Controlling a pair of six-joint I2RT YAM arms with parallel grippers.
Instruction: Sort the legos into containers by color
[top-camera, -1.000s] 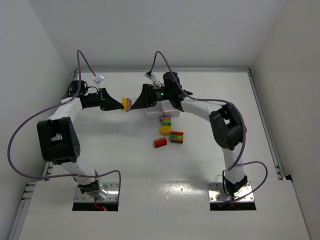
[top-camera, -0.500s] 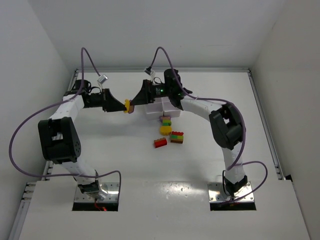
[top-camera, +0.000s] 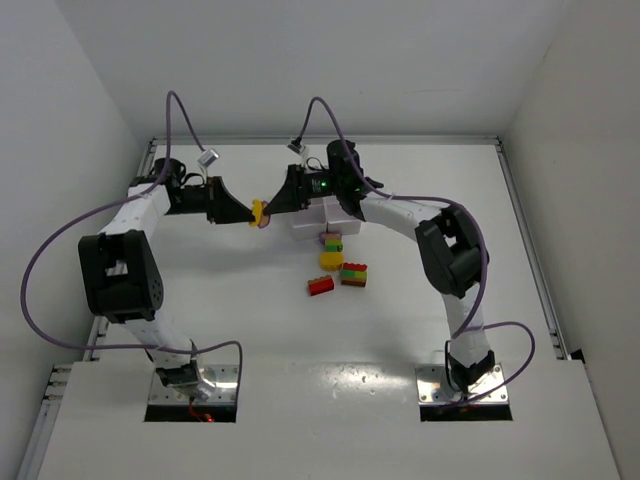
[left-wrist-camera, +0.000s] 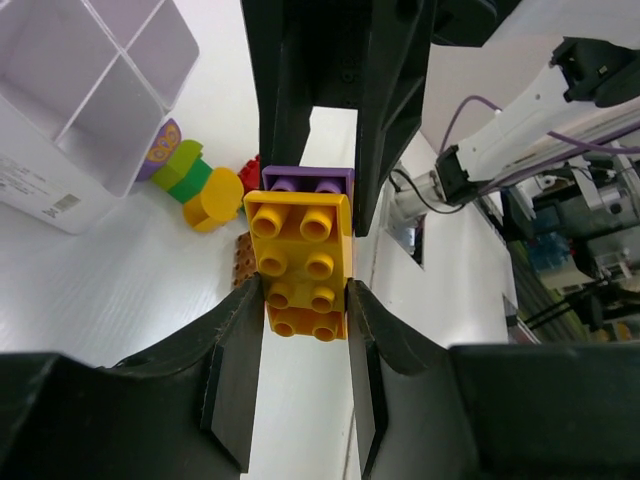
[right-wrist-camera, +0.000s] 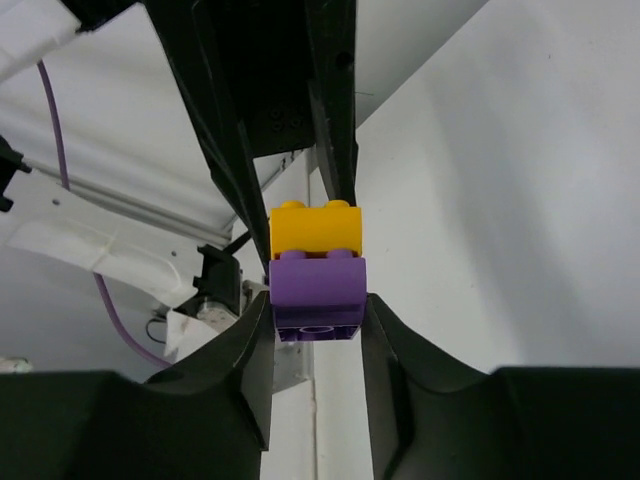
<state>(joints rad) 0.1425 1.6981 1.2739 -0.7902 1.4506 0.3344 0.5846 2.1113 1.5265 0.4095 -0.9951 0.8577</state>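
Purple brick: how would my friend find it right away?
Left of the white tray, above the table, the right gripper pinches the purple brick, joined to a yellow brick in the left gripper. Other bricks lie on the table.

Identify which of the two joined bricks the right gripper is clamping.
The purple brick: the right gripper squeezes it on both sides, while the yellow-orange brick stuck to it sits clamped in the left gripper.

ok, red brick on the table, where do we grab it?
Take the red brick from straight above, pinching its two long faces mid-length. It lies flat, long axis roughly left-right. The clump sits close off its right end, so gripping end-to-end looks cramped.
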